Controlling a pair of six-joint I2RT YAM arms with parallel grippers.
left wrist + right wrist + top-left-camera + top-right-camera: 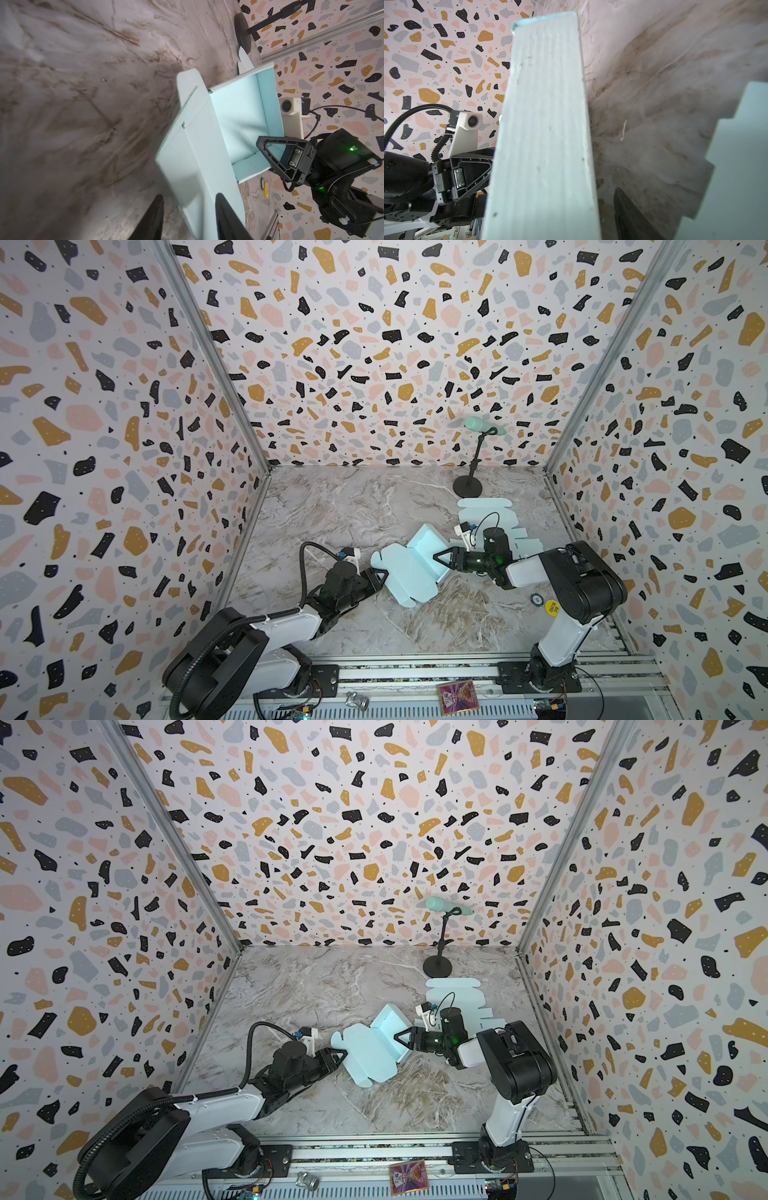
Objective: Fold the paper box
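Half the folding looks done, going by both top views. The pale-blue paper box (pixel 411 568) sits mid-table on the marble-patterned tabletop (pixel 332 510), with its tray walls standing and its lid panel open and lying low. Closing that lid and tucking its flaps is what I judge remains. The box's long axis runs on a slant, tray end toward the right gripper (pixel 438 558) and lid end toward the left gripper (pixel 382 576). The tray's mouth faces up.

Left wrist view: the left gripper's fingers stand apart astride the lid's outer edge. A gap shows beside one finger, so nothing is pinched that I can see. Beyond, one finger (pixel 286 141) of the right gripper reaches inside the tray.

Right wrist view: a tray wall fills the middle. One dark finger shows just beside it and its mate is hidden, so I cannot tell whether the right gripper grips.
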